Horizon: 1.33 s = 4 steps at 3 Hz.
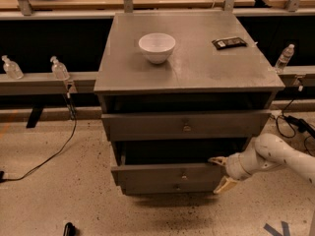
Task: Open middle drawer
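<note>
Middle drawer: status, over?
Gripper open at the right end of the middle drawer, one finger above, one below. Drawer front standing partway out. Nothing visible blocking its path.

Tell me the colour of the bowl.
The bowl is white, camera view; gripper at the right end of the middle drawer.

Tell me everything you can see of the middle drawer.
The middle drawer is a long, flat, dull-grey front, metal-looking, with one small round knob at its centre. It stands pulled out partway, leaving a dark gap beneath the top drawer. The gripper sits at its right end, fingers spread above and below the front's edge.
</note>
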{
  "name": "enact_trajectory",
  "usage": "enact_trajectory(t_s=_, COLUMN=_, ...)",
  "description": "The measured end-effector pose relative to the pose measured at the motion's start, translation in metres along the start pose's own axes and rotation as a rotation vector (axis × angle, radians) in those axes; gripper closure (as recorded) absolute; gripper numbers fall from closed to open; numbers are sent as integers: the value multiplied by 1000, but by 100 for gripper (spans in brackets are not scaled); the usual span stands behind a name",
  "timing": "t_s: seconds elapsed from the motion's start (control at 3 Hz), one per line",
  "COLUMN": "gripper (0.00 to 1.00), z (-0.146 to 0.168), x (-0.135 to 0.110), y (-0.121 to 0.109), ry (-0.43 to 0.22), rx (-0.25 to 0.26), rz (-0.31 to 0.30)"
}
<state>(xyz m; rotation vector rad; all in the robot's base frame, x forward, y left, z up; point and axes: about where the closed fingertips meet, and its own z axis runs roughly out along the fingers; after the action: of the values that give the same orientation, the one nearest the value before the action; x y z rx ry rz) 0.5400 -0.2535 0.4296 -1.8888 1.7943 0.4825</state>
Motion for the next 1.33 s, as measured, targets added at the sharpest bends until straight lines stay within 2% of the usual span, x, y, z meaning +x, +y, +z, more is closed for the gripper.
enact_trajectory(t_s=0.33, gripper=36, z=-6, x=10, y=15, ry=13, rx=-9, rz=36)
enact_trajectory(t_s=1.0, gripper=36, z=-8, x=8, y=15, ry=13, rx=-9, rz=36)
enact_trajectory(t_s=1.33, gripper=50, z=-8, x=8, y=15, ry=13, rx=-9, rz=36)
